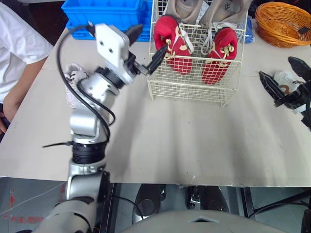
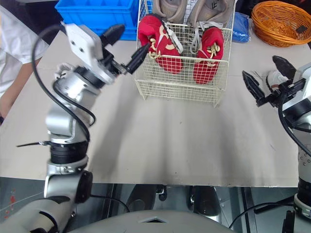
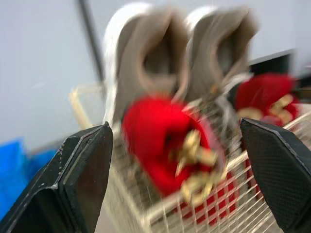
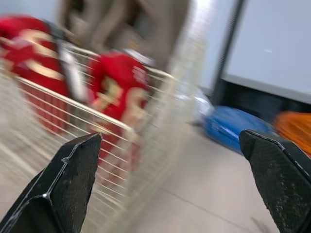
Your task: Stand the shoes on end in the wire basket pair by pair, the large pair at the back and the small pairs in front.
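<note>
Two red gold-laced shoes (image 1: 173, 46) upright in basket (image 1: 189, 90); left gripper (image 1: 151, 40), right gripper (image 2: 259, 65) spread, empty.

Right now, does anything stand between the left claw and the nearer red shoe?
Only the front wall of the white wire basket. The open left claw hovers at its left corner; the red laced shoe stands inside, top above the rim.

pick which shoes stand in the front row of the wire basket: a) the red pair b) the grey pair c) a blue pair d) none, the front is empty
a: the red pair stands on end just behind the front wall of the wire basket, with the grey pair behind it.
</note>
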Robot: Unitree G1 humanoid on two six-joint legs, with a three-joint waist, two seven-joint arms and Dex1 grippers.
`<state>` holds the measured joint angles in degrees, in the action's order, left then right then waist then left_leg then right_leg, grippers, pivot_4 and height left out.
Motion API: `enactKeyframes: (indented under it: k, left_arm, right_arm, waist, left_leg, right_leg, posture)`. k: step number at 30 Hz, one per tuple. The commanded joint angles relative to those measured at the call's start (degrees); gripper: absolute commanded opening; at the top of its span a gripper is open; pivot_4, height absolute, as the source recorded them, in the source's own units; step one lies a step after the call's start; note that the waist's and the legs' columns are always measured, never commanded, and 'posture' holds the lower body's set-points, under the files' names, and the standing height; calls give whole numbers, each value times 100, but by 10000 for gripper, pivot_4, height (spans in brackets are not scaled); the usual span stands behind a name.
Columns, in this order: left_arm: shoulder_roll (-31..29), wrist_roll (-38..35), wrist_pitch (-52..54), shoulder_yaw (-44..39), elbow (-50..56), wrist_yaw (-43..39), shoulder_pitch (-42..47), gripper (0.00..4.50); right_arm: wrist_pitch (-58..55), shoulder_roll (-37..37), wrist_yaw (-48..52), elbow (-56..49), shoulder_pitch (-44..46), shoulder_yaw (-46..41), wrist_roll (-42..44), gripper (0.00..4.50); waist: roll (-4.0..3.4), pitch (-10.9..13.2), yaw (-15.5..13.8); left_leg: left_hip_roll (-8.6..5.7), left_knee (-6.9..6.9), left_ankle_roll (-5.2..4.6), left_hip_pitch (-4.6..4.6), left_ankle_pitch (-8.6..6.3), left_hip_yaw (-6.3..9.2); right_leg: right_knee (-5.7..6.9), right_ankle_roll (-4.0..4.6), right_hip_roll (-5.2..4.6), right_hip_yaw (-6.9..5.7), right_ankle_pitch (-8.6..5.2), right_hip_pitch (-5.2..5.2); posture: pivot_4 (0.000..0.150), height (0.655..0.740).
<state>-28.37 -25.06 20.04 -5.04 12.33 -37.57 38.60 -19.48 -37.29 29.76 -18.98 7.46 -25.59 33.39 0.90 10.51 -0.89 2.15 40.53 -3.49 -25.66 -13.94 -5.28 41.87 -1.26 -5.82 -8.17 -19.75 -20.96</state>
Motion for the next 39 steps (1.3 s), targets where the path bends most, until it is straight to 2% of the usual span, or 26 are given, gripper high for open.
enactKeyframes:
  k: [1,3,6,15,26,36,37,39]
  left_arm:
    - [-428,-889,641,-179,272,-811,407,44856]
    - [-817,-1435,1247,-115,538,-1299,475,44856]
    - [-1165,-1780,1683,-9,784,-1680,473,44856]
    - [-1601,-2219,2465,-38,1103,-1786,413,44856]
    - [-1662,-2710,3011,-65,1479,-1487,168,44856]
    - [-1573,-2774,3017,3,1511,-1302,190,44856]
    - [-1576,-2768,3011,5,1502,-1303,194,45000]
    - [-1581,-2728,2976,18,1461,-1329,202,45000]
  right_arm:
    - [40,-181,-27,307,-153,-246,-276,45000]
    - [47,-272,95,653,-240,-366,-310,45000]
    - [114,-388,183,1108,-282,-455,-414,45000]
    - [564,-1018,853,3375,103,-688,-623,45000]
    - [355,-1216,1462,5718,1640,-308,-755,45000]
    - [599,-1244,1657,6696,2177,-55,-1040,45000]
    - [619,-1244,1674,6731,2194,-52,-1051,39796]
    - [617,-1211,1693,6754,2203,-68,-1038,33203]
  waist:
    - [0,0,-2]
    - [-1,0,4]
    - [-7,3,6]
    - [-10,4,16]
    - [-27,12,17]
    - [-31,14,13]
    - [-31,14,13]
    - [-32,15,13]
  left_leg:
    - [0,-1,0,0,0,-1]
    - [-1,-6,0,1,0,-3]
    - [-1,-12,0,2,0,-6]
    - [0,-12,0,6,0,-8]
    - [1,-12,0,8,0,-15]
    - [1,-12,0,7,0,-17]
    - [1,-12,0,7,0,-17]
    - [1,-12,0,7,0,-17]
  right_leg:
    - [-3,0,0,0,0,0]
    - [-8,-1,0,3,0,0]
    - [-11,-1,0,5,0,-1]
    - [-7,-1,3,12,-1,0]
    - [-6,-1,3,19,-1,-1]
    - [-7,-1,2,19,-1,-1]
    - [-7,-1,2,19,-1,-1]
    - [-7,-1,2,19,-1,-2]
  posture:
    - [1500,6860]
    - [1500,6860]
    - [1500,6860]
    - [1500,6860]
    - [1500,6860]
    - [1500,6860]
    - [1500,6860]
    - [1500,6860]
